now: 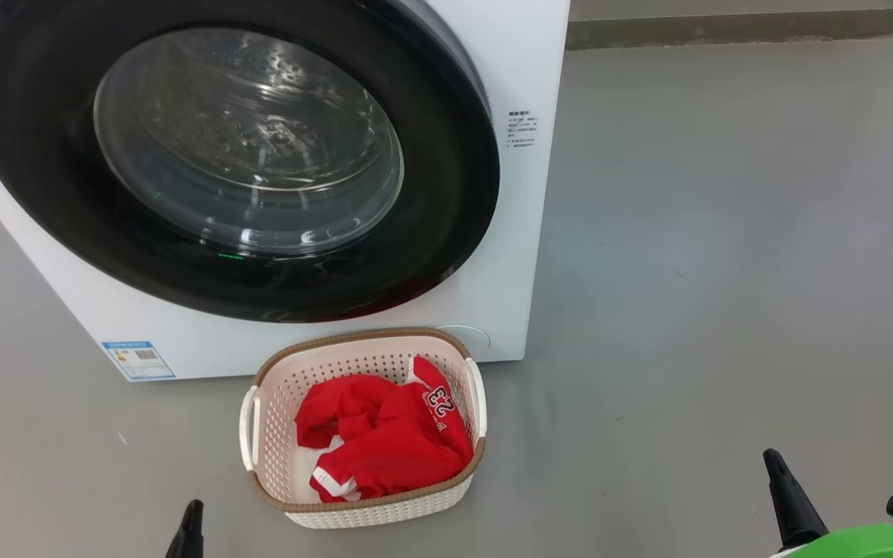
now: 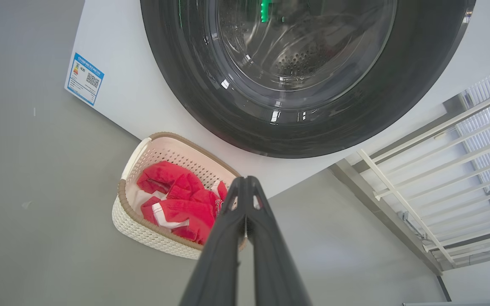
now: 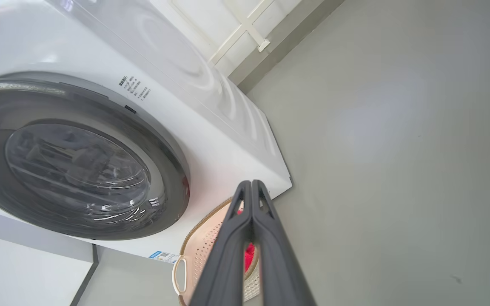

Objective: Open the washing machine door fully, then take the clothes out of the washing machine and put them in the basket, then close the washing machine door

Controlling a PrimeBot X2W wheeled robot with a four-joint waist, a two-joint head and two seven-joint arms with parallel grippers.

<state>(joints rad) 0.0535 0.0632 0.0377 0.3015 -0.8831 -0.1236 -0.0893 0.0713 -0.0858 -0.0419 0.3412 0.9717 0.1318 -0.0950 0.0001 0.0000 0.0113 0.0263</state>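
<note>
The left gripper (image 1: 192,521) hangs just beside the near left corner of the basket (image 1: 384,513). Its two dark fingers are pressed tight together on nothing and point up towards the basket and the machine behind it. In the left wrist view those fingers (image 2: 228,238) cross the basket's near end. The right gripper (image 1: 775,465) is well off to the basket's right above bare grey floor (image 1: 725,271). It is likewise clenched and empty, with its tips leaning slightly left, and a green casing (image 1: 865,542) shows at its base. The basket stands upright on the floor, mouth up, its two handles facing left and right. The clothes (image 1: 392,442) lie crumpled inside it, the white 23 turned sideways at the far right corner. Just behind the basket stands the washing machine (image 1: 528,232), with the washing machine door (image 1: 43,155) lying closed and flat against its front, glass facing the basket.
</note>
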